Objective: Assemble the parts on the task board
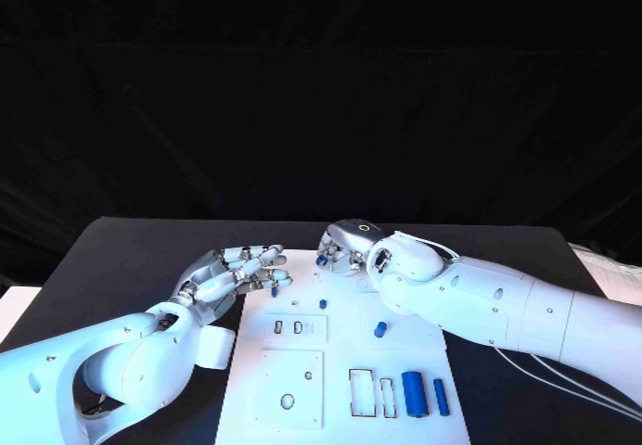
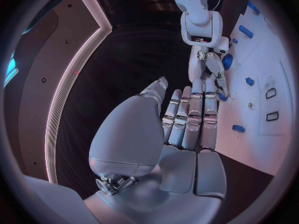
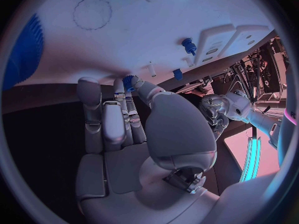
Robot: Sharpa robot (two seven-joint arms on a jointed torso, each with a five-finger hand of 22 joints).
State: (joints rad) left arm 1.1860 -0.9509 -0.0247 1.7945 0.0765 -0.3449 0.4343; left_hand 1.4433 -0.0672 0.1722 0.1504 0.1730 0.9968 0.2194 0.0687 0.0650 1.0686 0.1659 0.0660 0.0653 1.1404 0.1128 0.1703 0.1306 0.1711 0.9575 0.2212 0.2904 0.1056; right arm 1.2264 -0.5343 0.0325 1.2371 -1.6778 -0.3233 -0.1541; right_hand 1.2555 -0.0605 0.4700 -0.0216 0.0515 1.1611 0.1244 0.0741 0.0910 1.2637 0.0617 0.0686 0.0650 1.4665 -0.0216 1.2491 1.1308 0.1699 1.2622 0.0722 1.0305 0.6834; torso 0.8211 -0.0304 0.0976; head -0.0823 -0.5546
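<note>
The white task board (image 1: 268, 408) lies in the middle of the black table. My right hand (image 1: 351, 246) hangs over the board's far edge with its fingers curled down; its thumb and a finger pinch a small blue part (image 3: 129, 81). My left hand (image 1: 241, 273) hovers over the board's far left corner, fingers (image 2: 190, 117) straight and holding nothing. Small blue parts (image 1: 381, 328) lie on the board, one just beyond the left fingertips (image 1: 275, 290). A thick blue cylinder (image 1: 414, 394) and a thin blue rod (image 1: 441, 396) lie near the front right.
The board has rectangular slots (image 1: 361, 391) beside the cylinder, an oval hole (image 1: 288, 401) in a square plate and two small slots (image 1: 288, 326) in another. A blue peg (image 3: 189, 46) stands on the board. Black table (image 1: 134, 269) surrounds the board.
</note>
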